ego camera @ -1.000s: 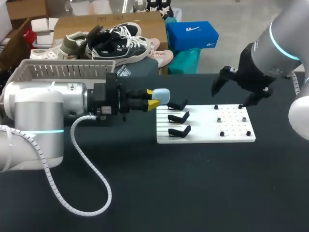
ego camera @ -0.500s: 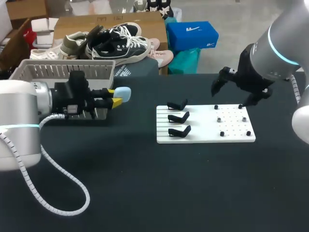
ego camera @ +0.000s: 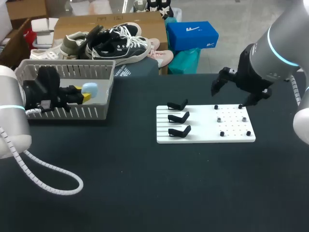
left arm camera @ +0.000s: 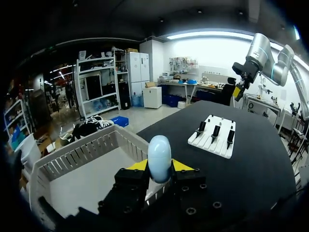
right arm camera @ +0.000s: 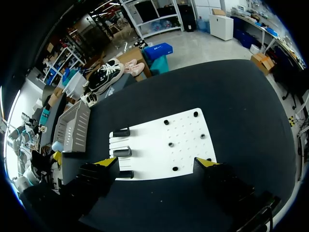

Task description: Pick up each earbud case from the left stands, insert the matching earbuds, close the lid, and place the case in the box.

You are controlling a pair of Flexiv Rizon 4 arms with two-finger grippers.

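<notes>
Left arm has swung away from the stands and across the bench, carrying the case with it. Its left pincer (left arm camera: 159, 166) now hangs over the basket.

- Left pincer: yellow tips clamped on either side of the pale blue earbud case (left arm camera: 159, 157). The case stands upright between them with its lid looking shut.
- Under and ahead of that pincer: the white slatted basket (left arm camera: 82, 154), with the case above its near end, held and not yet let go.
- Well beyond the pincer on the dark bench (ego camera: 145, 183): the white board (ego camera: 231, 137) with three black stands (ego camera: 178, 117), none bearing a case.
- Right pincer (right arm camera: 157, 163): same spot as before, hanging above the board's pegged end with its fingers spread wide and nothing between them.

Meaning for the task: the carry looks done. What remains for this case is lowering it and opening the fingers. With no case left on the stands, this is likely the last one.

Writing: no mark or label can be made out on the case, board or basket.
</notes>
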